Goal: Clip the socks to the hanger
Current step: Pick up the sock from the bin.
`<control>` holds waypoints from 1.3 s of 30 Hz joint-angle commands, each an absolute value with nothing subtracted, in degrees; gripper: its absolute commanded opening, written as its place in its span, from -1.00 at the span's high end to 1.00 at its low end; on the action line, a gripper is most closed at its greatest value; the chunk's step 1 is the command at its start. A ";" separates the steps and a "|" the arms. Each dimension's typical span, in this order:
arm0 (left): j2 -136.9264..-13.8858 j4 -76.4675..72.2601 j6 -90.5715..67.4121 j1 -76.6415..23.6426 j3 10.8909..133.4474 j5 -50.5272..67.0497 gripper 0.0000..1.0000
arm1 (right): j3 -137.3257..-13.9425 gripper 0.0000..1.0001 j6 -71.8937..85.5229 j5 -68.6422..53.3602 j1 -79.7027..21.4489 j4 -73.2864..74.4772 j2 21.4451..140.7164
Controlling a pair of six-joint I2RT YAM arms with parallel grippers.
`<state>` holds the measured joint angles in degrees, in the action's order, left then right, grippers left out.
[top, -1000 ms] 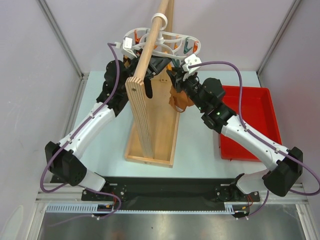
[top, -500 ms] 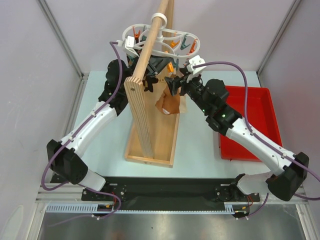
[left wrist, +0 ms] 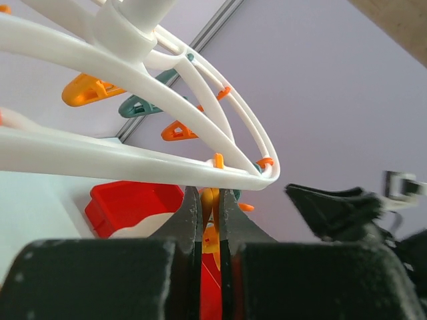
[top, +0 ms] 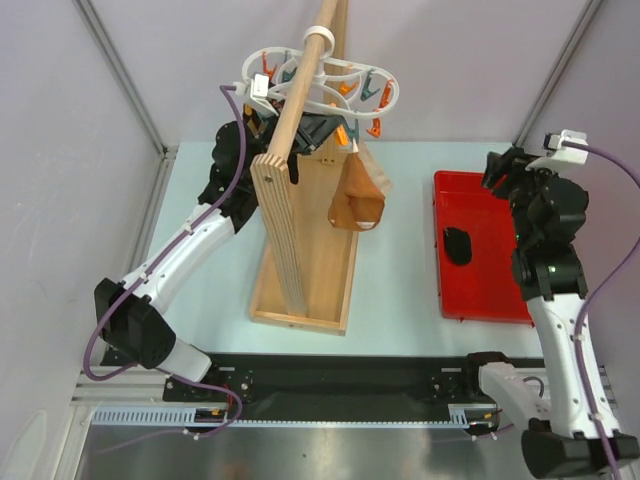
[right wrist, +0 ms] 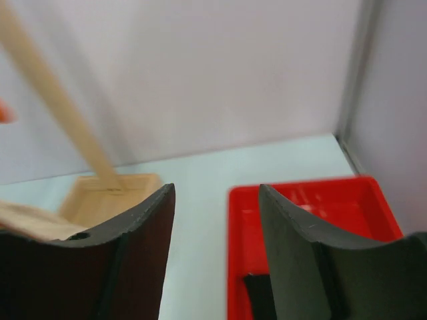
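No text, label, brand or number can be read in any view.

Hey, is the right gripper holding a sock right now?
No, the right gripper is open, and the red tray, the table and part of the dark sock in the tray show between its fingers.

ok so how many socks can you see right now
2: a tan sock hanging from the hanger, and a dark sock lying in the red tray. Another may be hidden behind the wooden stand.
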<state>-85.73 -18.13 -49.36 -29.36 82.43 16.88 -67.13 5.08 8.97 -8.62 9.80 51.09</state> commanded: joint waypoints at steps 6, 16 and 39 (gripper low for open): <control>-84.20 -15.74 -49.84 -29.53 81.03 17.67 1.00 | -54.93 -0.19 13.88 -6.06 8.26 9.14 63.42; -83.67 -15.21 -49.48 -29.53 81.03 18.46 1.00 | -53.88 -0.26 22.84 -5.36 8.53 13.88 79.97; -83.67 -16.00 -50.19 -29.44 79.37 19.07 1.00 | -46.67 0.17 25.93 9.49 0.62 16.52 89.47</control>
